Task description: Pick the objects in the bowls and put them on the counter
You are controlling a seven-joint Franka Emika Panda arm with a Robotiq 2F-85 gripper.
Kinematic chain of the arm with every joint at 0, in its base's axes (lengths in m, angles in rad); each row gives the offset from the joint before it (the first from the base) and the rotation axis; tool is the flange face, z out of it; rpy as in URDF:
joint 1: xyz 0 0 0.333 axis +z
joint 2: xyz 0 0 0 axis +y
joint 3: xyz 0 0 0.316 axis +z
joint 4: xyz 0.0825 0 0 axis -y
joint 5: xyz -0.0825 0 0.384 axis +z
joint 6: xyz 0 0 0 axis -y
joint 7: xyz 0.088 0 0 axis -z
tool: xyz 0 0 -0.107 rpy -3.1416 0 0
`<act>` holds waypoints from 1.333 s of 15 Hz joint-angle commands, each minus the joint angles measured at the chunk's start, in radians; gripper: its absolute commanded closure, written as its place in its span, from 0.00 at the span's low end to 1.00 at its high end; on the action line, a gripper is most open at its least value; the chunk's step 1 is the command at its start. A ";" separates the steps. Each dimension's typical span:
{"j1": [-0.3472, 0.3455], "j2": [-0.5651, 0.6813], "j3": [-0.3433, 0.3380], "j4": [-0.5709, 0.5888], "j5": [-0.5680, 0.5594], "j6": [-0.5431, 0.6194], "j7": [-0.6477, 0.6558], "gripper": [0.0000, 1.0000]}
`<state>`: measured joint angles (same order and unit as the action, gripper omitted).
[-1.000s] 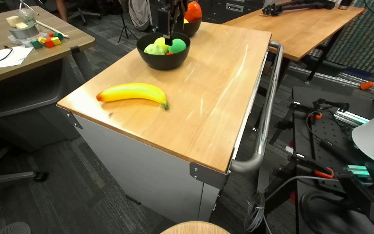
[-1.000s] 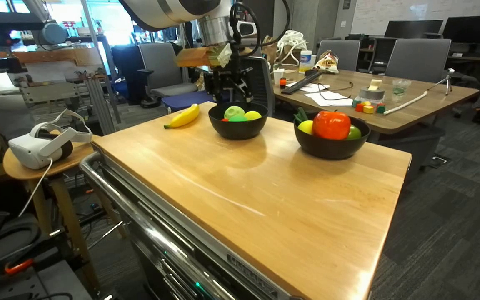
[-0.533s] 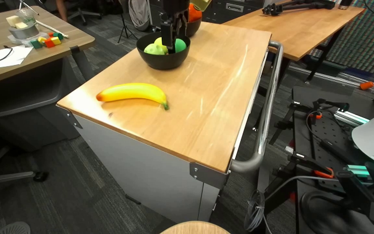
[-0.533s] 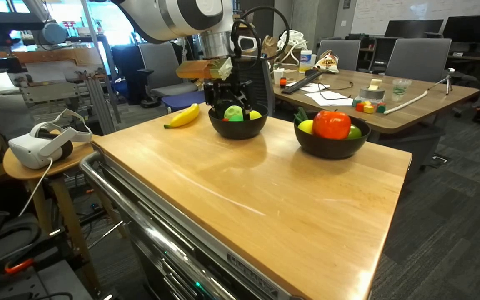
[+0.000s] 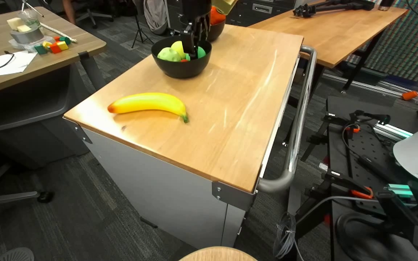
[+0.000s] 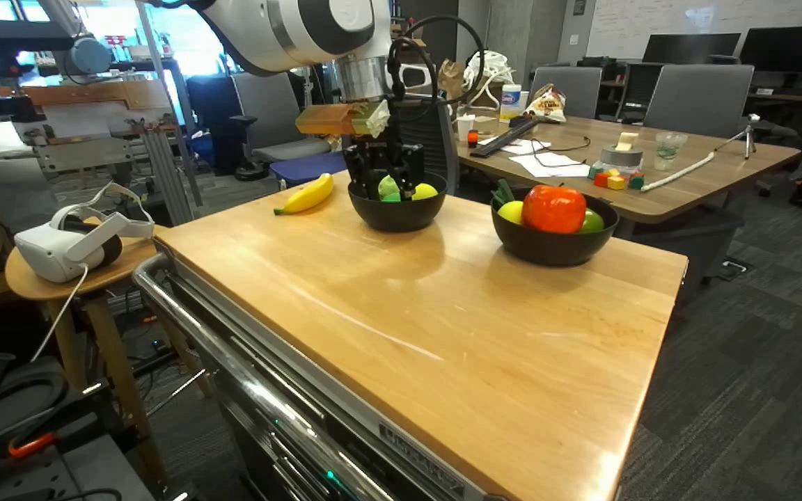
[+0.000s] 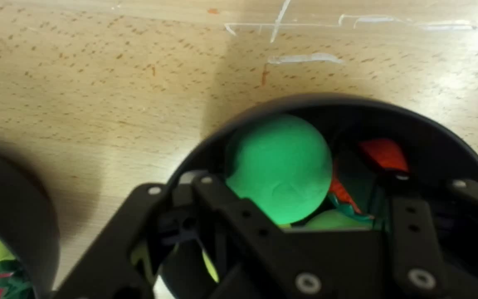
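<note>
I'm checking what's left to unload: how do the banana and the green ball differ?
Place: the banana lies directly on the counter; the green ball is inside a bowl.
Shape: the banana is long and curved; the green ball is round.
Colour: the banana is yellow with one brownish end and one green; the green ball is plain green where it shows.
Both look mostly smooth.

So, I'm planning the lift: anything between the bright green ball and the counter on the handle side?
Only its black bowl: the wall rises between them, so the ball must likely clear the rim. Nothing else visible blocks it.
</note>
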<state>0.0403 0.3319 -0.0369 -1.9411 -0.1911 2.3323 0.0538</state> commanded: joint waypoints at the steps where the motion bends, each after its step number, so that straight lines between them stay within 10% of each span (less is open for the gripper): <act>1: -0.006 -0.009 0.006 0.018 0.008 -0.015 -0.011 0.62; 6: 0.030 -0.100 0.038 0.028 -0.017 -0.015 -0.020 0.78; 20: 0.080 -0.002 0.151 0.097 0.030 -0.049 -0.186 0.78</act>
<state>0.1205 0.3161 0.1098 -1.8858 -0.1852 2.3622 -0.0975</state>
